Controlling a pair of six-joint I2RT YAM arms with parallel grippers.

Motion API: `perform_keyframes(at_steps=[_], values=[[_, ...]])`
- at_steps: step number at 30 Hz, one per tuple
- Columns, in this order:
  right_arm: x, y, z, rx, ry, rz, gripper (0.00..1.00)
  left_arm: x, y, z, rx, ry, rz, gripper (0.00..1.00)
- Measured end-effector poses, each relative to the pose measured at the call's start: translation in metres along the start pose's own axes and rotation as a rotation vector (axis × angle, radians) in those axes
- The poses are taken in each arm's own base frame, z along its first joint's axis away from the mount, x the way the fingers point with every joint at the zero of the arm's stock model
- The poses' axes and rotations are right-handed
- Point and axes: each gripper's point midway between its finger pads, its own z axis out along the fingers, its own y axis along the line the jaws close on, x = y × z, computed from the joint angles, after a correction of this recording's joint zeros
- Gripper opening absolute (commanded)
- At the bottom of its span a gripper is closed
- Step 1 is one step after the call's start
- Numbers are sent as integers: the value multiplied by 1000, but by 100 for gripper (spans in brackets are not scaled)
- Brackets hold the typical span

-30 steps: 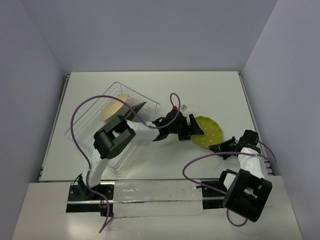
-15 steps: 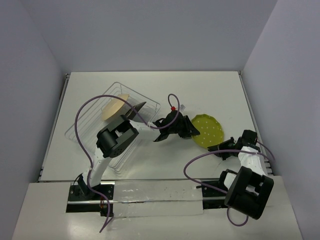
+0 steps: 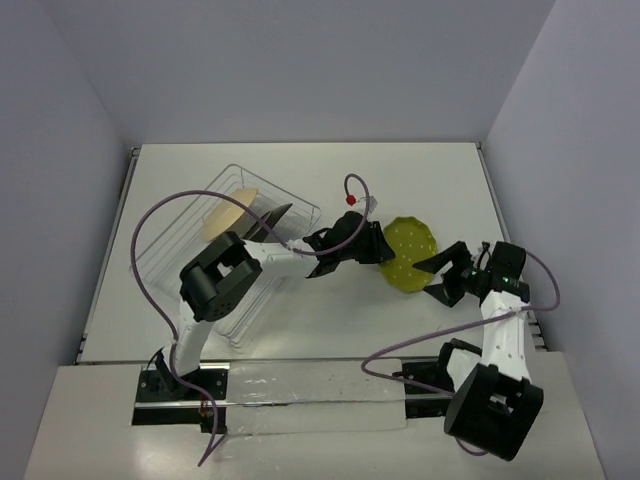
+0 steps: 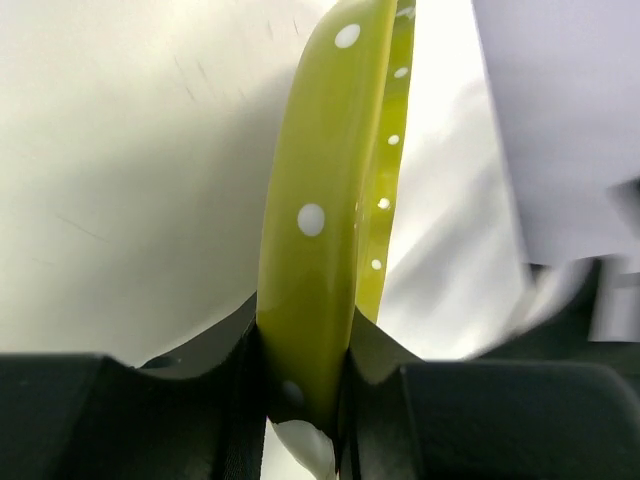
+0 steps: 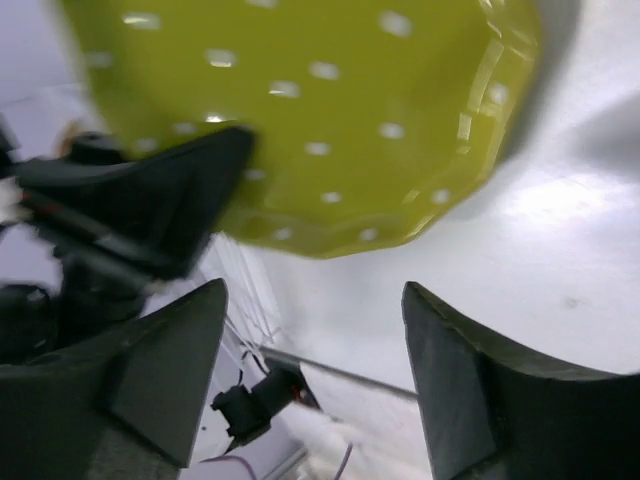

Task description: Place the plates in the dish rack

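Note:
The yellow-green dotted plate [image 3: 410,250] is tilted up off the table right of centre. My left gripper [image 3: 383,245] is shut on its left rim; in the left wrist view the plate [image 4: 312,215] stands edge-on, clamped between the jaws [image 4: 305,395]. My right gripper [image 3: 438,279] stands open just right of the plate, apart from it. The plate's dotted face [image 5: 300,110] fills the top of the right wrist view, above the gripper [image 5: 312,385]. The dish rack [image 3: 160,255] sits at the left, holding the cream plate [image 3: 226,216] and the dark teal plate [image 3: 272,220] upright.
Purple cables loop over the rack and beside the right arm [image 3: 400,335]. The left arm reaches across the rack's right corner. White walls close in the table on three sides.
The left gripper closed on the yellow-green plate's rim and tipped it up. The right gripper let go of the plate's right edge, opened wide and now points at the plate.

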Motion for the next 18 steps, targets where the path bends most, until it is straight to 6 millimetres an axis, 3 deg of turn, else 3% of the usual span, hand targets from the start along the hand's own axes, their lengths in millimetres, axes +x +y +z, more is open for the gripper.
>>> perform_keyframes(at_steps=[5,8,13,16,18], values=[[-20,72,-46,-164,-164,-269,88,-39,-1,-24,-88,-96,250,0],[-12,99,-63,-280,-187,-367,89,-70,-10,-41,-126,-154,400,0],[7,119,-74,-402,-127,-422,91,-123,-46,-78,-138,-239,647,0],[10,122,-77,-415,-124,-429,100,-154,-67,-109,-165,-315,804,0],[7,120,-78,-383,-154,-425,100,-173,-77,-135,-201,-368,892,0]])
